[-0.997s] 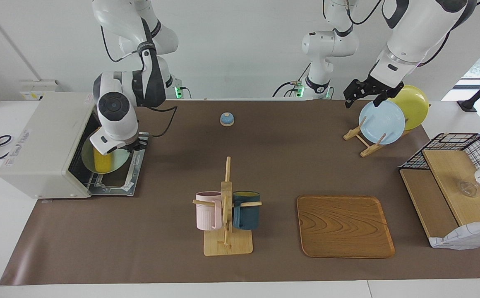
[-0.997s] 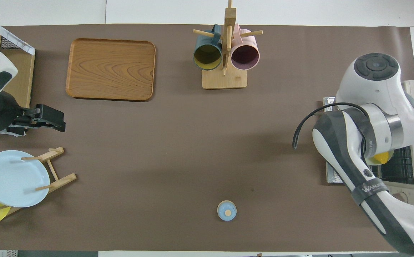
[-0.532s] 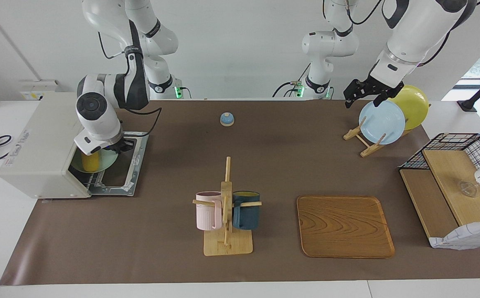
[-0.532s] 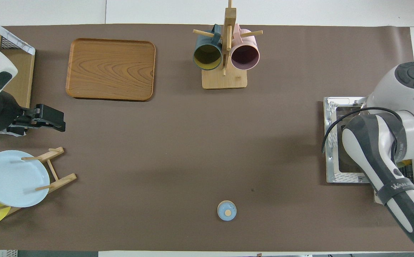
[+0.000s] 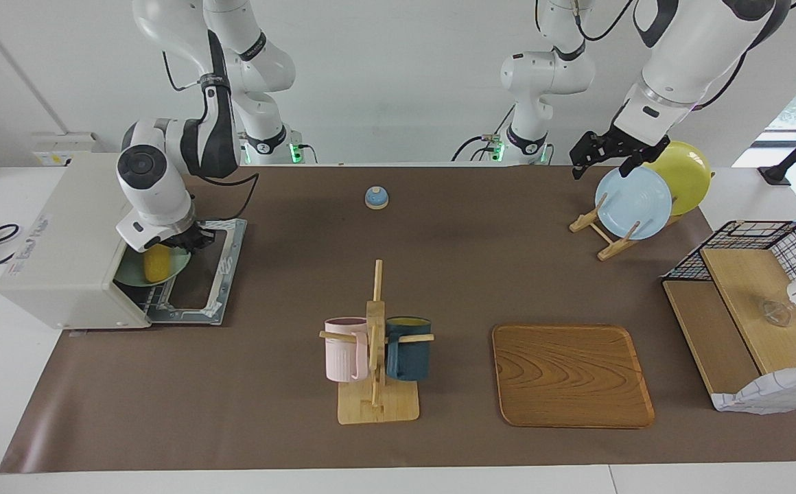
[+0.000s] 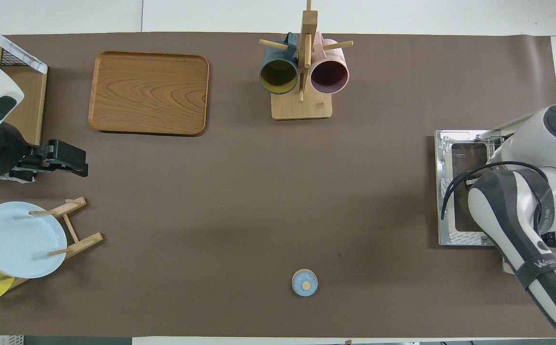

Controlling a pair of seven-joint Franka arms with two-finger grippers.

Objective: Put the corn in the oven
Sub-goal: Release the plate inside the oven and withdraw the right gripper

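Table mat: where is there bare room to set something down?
The widest bare stretch of mat lies between the mug rack, the bell and the plate rack. The tray is bare too. It is crowded at the oven, where the right gripper works.

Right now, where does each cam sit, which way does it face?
Facing view: high across the table, looking at the robots; both arms show in part, right tool at the oven mouth over the corn, left tool waiting over the plate rack.
Overhead view: above the robots' end, looking steeply down; left tool and the right arm's wrist show.
Shared: mug rack, wooden tray, half a turn apart.
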